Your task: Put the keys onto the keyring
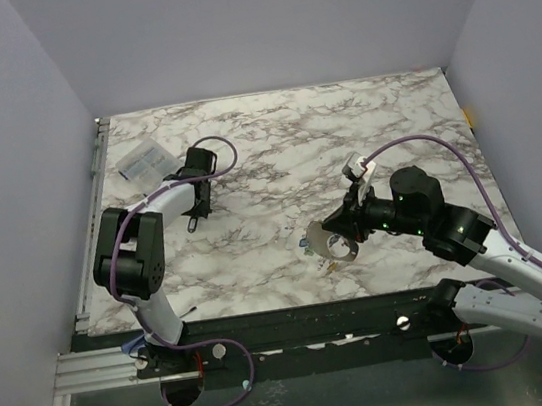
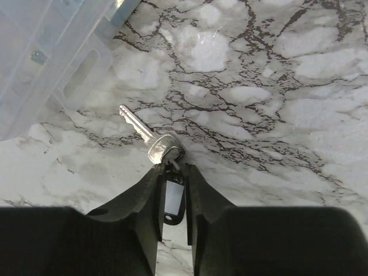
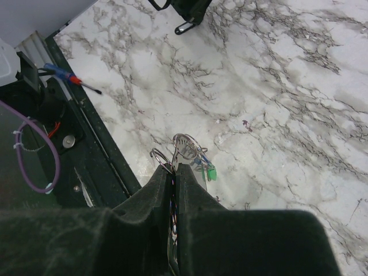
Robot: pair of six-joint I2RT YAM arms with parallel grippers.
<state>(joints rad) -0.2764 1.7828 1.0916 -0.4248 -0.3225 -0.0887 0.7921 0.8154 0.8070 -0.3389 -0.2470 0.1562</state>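
My right gripper is shut on a thin wire keyring well above the marble. A second wire loop sticks out to the left of it. Tiny keys hang from the ring, one with a green head and one bluish beside it. The top view has this gripper high over the table, with a small yellowish key lying below it. My left gripper holds a black key tag between its fingers. The tag's silver key lies flat on the marble.
A clear plastic box sits at the far left, close beside the left gripper; its corner fills that wrist view's upper left. A red-and-blue screwdriver lies on the black front rail. Grey walls enclose the table.
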